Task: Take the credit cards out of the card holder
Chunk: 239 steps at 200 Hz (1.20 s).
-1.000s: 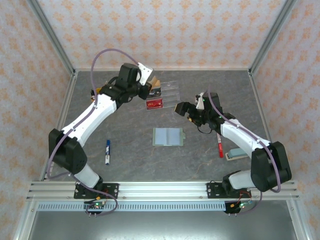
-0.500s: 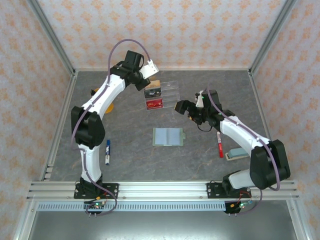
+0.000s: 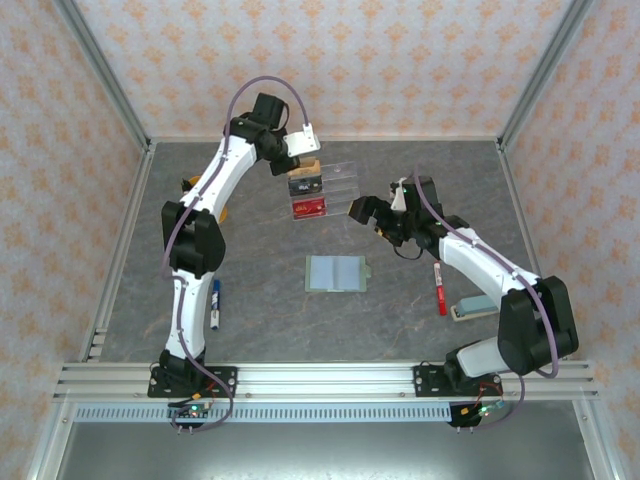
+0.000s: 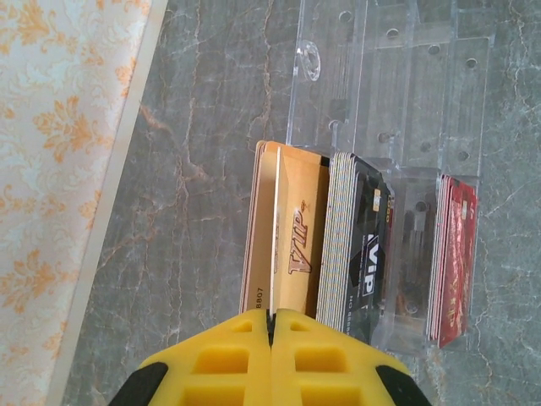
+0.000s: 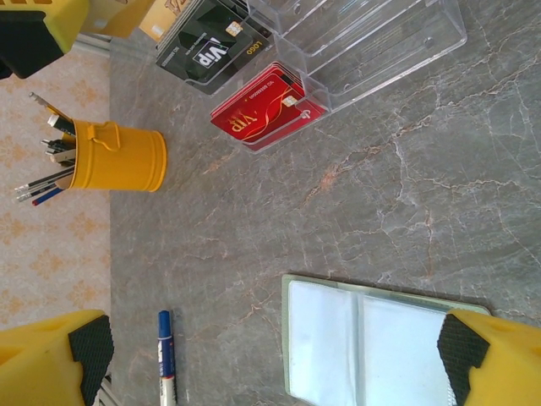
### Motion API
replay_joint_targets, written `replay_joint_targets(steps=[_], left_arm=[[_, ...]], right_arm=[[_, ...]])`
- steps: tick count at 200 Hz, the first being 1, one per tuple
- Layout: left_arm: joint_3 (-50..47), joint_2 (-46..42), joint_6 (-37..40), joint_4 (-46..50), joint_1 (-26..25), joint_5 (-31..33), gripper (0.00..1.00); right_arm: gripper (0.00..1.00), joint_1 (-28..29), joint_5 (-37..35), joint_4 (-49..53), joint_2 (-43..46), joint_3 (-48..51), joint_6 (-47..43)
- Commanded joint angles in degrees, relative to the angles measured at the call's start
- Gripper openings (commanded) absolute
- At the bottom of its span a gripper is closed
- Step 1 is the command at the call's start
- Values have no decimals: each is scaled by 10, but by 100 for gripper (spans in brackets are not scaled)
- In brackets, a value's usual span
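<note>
Sage-green card holder [image 3: 335, 273] looks emptied — left fingers [image 4: 228, 351] pinch the tan-orange card [image 4: 292, 228] over the tray [image 4: 380, 76], right fingers [image 5: 51, 355] spread.

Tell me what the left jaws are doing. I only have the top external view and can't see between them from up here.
Observer: In the left wrist view, the left gripper has its jaws shut on a card. The card is seen edge-on, right against the tan-orange stack in the clear tray.
Operator: And the right gripper?
Observer: Its jaws are wide open and hold nothing. Its wrist view looks down on the card holder, which is opened flat on the table. The pale pockets that show hold no card.
</note>
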State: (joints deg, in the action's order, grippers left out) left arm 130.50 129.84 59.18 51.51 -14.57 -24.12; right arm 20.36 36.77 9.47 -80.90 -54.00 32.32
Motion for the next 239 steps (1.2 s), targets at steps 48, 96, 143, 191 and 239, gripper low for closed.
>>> replay_joint_targets(steps=[48,96,143,191,239], left_arm=[[31,25,51,26,6,-44,0],[48,47,30,13,6,-27,0],[53,59,10,7,6,-20,2],[63,59,-19,6,6,2,28],[63,36,-40,4,7,11,30]], right_arm=[[100,1,-6,9,11,-3,17],[100,1,-6,0,12,4,26],[100,2,0,-5,3,4,28],[100,1,1,-4,1,4,26],[100,2,-10,8,-5,2,21]])
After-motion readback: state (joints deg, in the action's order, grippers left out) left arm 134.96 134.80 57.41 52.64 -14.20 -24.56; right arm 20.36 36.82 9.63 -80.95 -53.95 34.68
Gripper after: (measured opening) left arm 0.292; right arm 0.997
